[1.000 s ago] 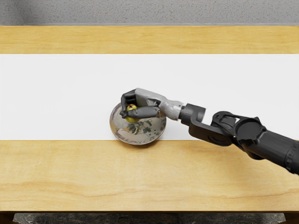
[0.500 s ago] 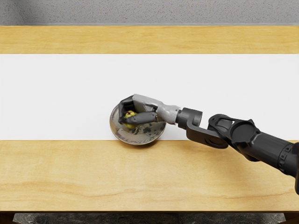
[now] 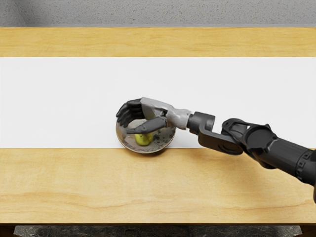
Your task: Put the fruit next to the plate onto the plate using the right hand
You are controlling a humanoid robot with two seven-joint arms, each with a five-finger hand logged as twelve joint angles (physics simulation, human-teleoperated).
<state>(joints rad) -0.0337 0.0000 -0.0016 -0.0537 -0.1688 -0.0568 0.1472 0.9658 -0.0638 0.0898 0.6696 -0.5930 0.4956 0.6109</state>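
A small yellow-green fruit point(image 3: 143, 139) lies on the shiny round patterned plate point(image 3: 160, 144), near its middle. My right hand point(image 3: 130, 120) hovers over the plate's back left part, its arm reaching in from the right edge. The fingers point(image 3: 124, 111) are spread above the rim and the thumb point(image 3: 144, 127) stretches out just over the fruit. Nothing is held in the hand. The fruit's upper edge is partly hidden by the thumb.
The plate sits at the front edge of a wide white strip point(image 3: 59, 98) that runs across the wooden table point(image 3: 148, 187). A grey wall band point(image 3: 158, 12) lies beyond the table's far edge.
The right hand lowered over the plate with the fruit in its grasp, then uncurled its fingers. The fruit dropped out of the hand and now rests on the plate.
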